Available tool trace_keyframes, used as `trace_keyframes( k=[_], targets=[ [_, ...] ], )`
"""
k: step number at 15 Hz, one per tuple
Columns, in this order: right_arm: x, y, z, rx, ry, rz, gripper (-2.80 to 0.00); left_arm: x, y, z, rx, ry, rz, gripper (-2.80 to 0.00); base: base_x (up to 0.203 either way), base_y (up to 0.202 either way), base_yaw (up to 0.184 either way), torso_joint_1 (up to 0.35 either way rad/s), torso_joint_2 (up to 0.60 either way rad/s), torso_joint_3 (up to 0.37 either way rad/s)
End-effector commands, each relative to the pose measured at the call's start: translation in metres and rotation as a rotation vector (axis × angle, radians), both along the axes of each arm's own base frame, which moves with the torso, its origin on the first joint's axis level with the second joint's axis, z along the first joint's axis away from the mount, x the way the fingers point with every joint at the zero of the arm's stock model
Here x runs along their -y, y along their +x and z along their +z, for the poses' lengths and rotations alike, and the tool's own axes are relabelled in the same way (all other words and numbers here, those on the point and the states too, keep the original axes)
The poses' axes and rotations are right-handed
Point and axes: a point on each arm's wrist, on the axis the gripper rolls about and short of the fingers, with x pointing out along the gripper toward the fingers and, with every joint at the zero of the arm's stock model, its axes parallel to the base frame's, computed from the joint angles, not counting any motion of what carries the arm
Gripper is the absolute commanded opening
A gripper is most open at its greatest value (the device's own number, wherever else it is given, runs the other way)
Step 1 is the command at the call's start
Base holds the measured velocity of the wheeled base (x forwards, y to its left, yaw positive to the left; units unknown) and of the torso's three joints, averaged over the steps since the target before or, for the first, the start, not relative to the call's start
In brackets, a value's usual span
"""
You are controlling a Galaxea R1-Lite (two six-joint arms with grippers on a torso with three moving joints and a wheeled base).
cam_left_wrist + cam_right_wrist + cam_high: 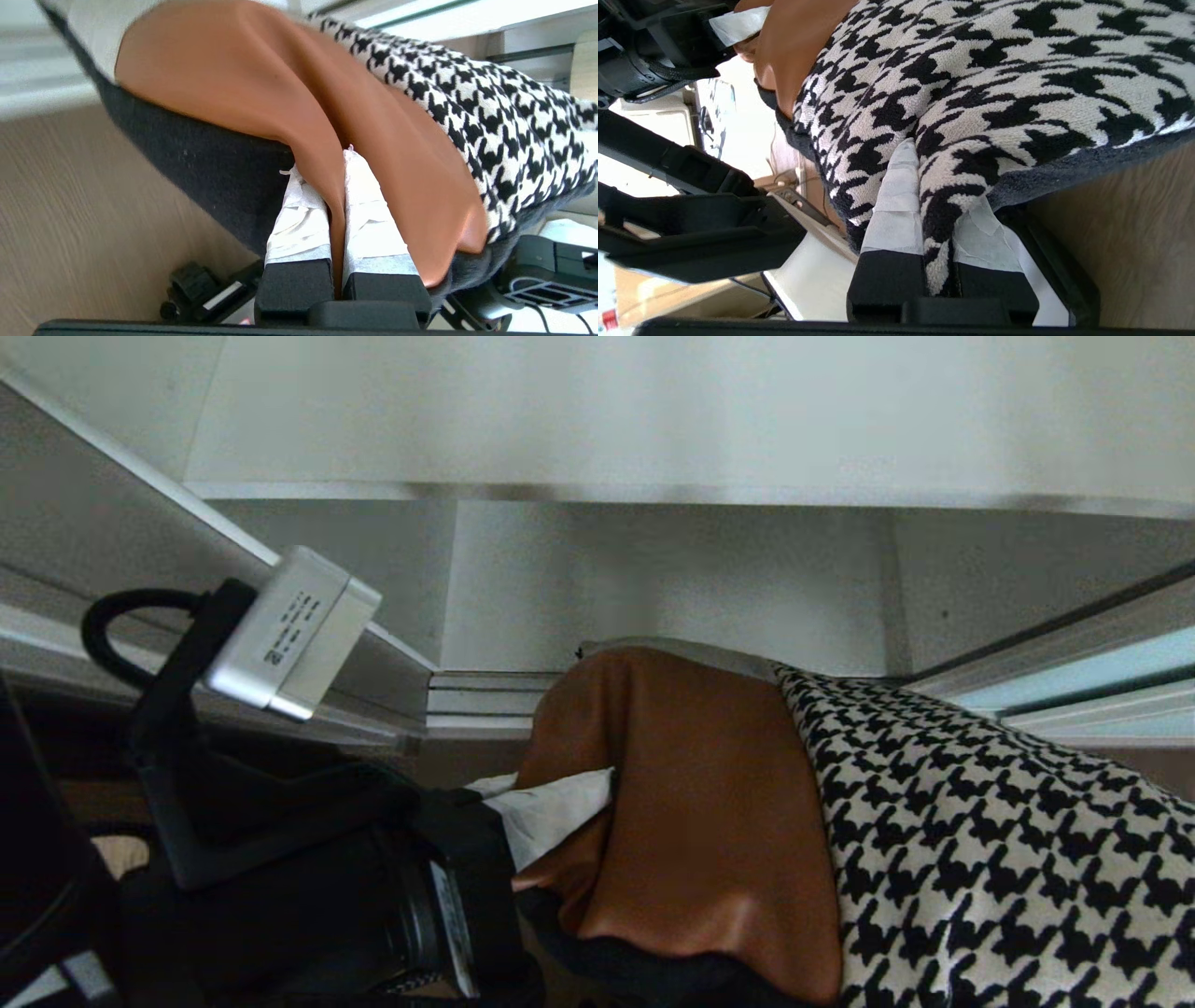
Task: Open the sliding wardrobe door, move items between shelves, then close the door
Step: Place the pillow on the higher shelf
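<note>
The cushion (709,803), rust-brown beside black-and-white houndstooth (980,859), hangs in the air in front of the wardrobe, held by both grippers. My left gripper (324,163) is shut on a fold of the brown fabric (261,84); one taped finger (551,812) shows at the cushion's left edge in the head view. My right gripper (941,182) is shut on a fold of the houndstooth fabric (994,84) and is hidden in the head view. A white shelf (653,420) spans the top, with a white compartment (653,588) under it. The sliding wardrobe door (1092,677) shows as an aqua strip at the right.
Silver door rails (93,569) slant down the left side, behind the silver camera box (289,635) on my left wrist. Wood-grain floor (70,210) lies under the cushion. Black parts of my own body (691,224) sit close below the right gripper.
</note>
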Motion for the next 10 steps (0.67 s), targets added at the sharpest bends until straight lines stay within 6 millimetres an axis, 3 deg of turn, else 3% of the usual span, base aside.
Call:
trace_keyframes(
  k=[1,7,10],
  targets=[
    [0.000,-0.001,0.000,0.000,0.003,0.004,-2.80,0.004,0.002,-0.002,-0.003,-0.002,0.002,-2.80,-0.191,0.000,-0.001,-0.002,0.00,0.007],
    [0.001,-0.003,-0.001,0.002,0.003,0.002,-2.80,0.011,0.006,-0.004,-0.009,0.007,0.004,-2.80,-0.194,0.000,0.001,0.000,0.00,0.002],
    [0.000,-0.002,-0.002,-0.003,0.001,0.005,-2.80,0.015,0.008,-0.001,0.000,-0.018,0.009,-2.80,-0.041,0.000,-0.002,-0.001,0.00,0.001]
  ],
)
